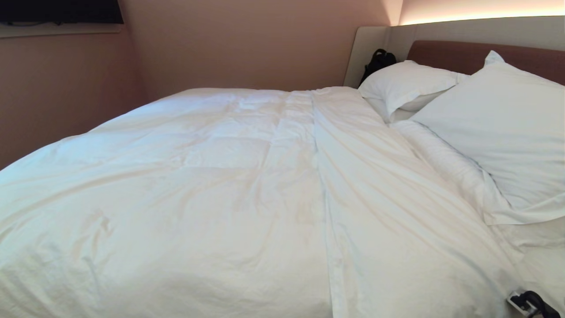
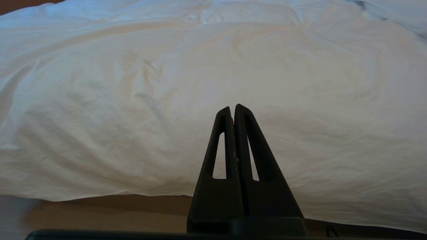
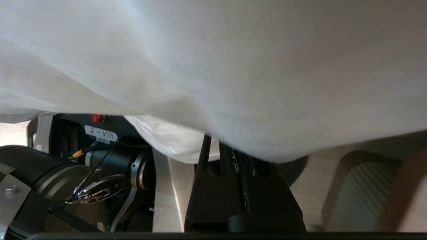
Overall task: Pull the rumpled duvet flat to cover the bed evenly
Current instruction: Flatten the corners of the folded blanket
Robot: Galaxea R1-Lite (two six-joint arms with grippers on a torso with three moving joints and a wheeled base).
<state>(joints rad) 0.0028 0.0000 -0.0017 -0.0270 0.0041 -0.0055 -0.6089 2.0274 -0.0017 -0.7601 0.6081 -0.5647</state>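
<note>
At the bed's near right corner, the right gripper (image 3: pixel 217 146) is clamped on the duvet (image 1: pixel 247 176) edge; the left gripper (image 2: pixel 233 110) is closed, empty.

Black slotted wedge fingers (image 2: pixel 230 143) — dark arm housing (image 3: pixel 43 176), red button (image 3: pixel 96 118).

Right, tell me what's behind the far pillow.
A black bag stands behind the far pillow, against the beige padded surround. Only the bag's top shows; the pillow covers its lower part and whatever it rests on.
</note>
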